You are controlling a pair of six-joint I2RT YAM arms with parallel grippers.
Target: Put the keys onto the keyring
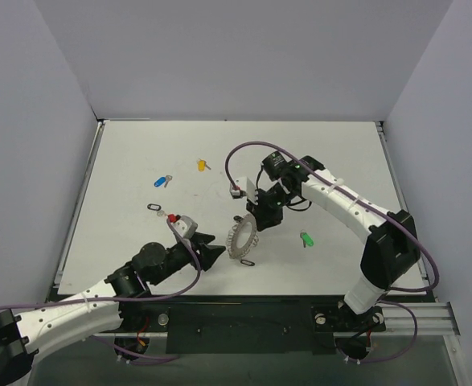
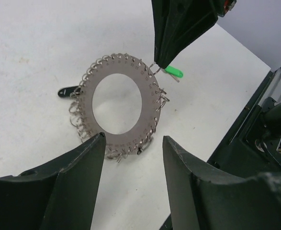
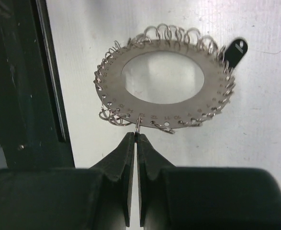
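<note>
One keyring [image 1: 244, 237], four keys counted on the desk [image 1: 340, 161]
The single keyring is joined by one blue-headed key [image 1: 162, 181], one yellow-headed key [image 1: 203, 165], one green-headed key [image 1: 306, 239] and one black-headed key [image 3: 236, 50]; one small dark piece [image 1: 154, 208] is too small to name.

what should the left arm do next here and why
Probably close the left gripper on the near rim of the keyring to steady it: its fingers stand open flanking that rim, and the right gripper pinches only one thin wire loop.

A silvery-grey keyring [image 1: 242, 240] and green-headed key [image 1: 306, 239], blue-headed key [image 1: 162, 181], yellow-headed key [image 1: 203, 165] and black-headed key [image 3: 236, 50] show against a white table [image 1: 340, 153].
</note>
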